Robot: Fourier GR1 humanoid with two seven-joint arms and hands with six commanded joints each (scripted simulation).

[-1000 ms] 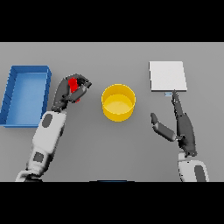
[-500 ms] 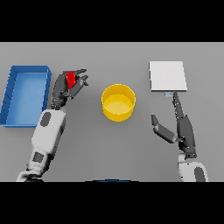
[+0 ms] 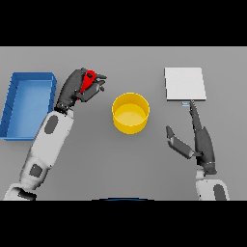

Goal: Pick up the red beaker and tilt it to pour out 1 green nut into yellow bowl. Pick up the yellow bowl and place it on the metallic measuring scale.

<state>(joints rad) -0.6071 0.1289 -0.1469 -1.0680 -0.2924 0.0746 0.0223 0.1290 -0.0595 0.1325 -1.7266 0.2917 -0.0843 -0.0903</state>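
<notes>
Red beaker held left of the bowl, pour not yet made

A blue tray lies far left; the left hand curls around the red beaker, seemingly light, rigid, best gripped mid-body; the yellow bowl sits centre; the right hand, fingers straight and spread, rests below the measuring scale.

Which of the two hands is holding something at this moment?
The left hand: its fingers curl round the red beaker. The right hand is open, holding nothing.

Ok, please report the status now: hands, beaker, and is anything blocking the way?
Left hand shut on red beaker, left of yellow bowl. Right hand open, idle below measuring scale. Nothing between beaker and bowl.
</notes>
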